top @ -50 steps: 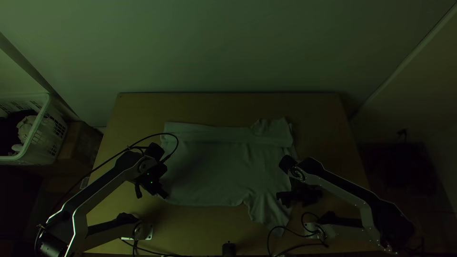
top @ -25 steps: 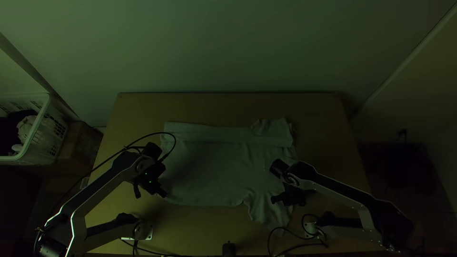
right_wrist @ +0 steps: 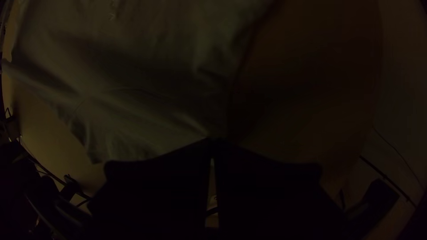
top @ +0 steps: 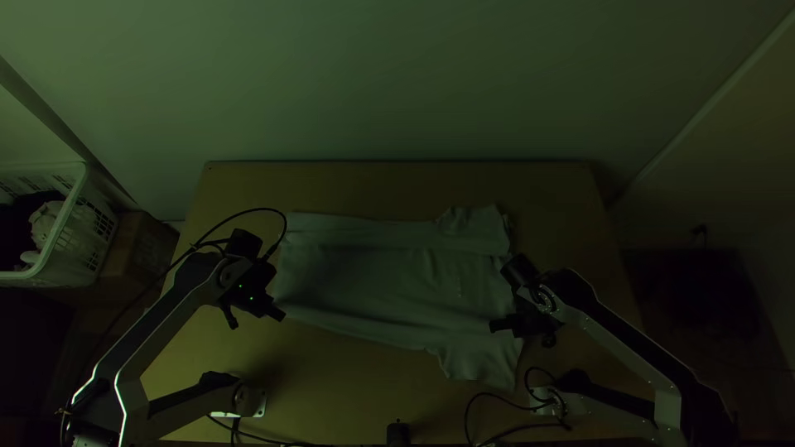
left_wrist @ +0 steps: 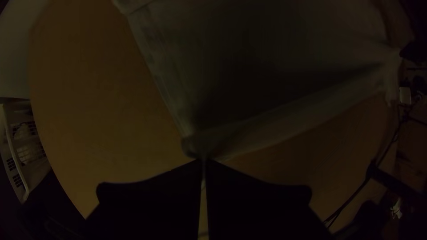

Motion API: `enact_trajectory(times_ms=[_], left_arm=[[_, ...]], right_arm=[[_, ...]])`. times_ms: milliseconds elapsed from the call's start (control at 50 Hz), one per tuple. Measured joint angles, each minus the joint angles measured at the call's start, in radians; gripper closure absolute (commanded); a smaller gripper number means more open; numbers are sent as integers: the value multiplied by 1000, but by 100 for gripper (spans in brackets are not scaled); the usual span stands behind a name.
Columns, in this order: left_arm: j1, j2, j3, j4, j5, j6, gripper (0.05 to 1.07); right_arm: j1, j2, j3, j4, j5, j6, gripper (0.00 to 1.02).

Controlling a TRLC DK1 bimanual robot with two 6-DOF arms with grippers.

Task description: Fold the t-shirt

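Pinching the t-shirt (top: 373, 285) at separate edges, the left gripper (top: 280, 315) and right gripper (top: 495, 326) have their fingers closed — the t-shirt stretching between them over the table (top: 397, 186), far side folded in.

Light wooden table (top: 331, 385): T-shirt (top: 385, 285) is laid across the middle, far side folded over in a strip, one sleeve pointed to the near edge. Black cables (top: 503, 430) and a small black object (top: 398, 434) are placed along the near edge.
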Motion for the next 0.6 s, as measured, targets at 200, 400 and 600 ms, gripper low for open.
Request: enact_trajectory(times_ms=[200,400,600], left_arm=[[61,0,63,29,11,14,105],[92,14,137,60,22,17,105],[100,50,184,102,29,16,105]], right_arm=[[-45,1,65,-4,15,-27,99],[-98,66,179,4,41,-55,99],[-159,145,268,51,41,-92,99]])
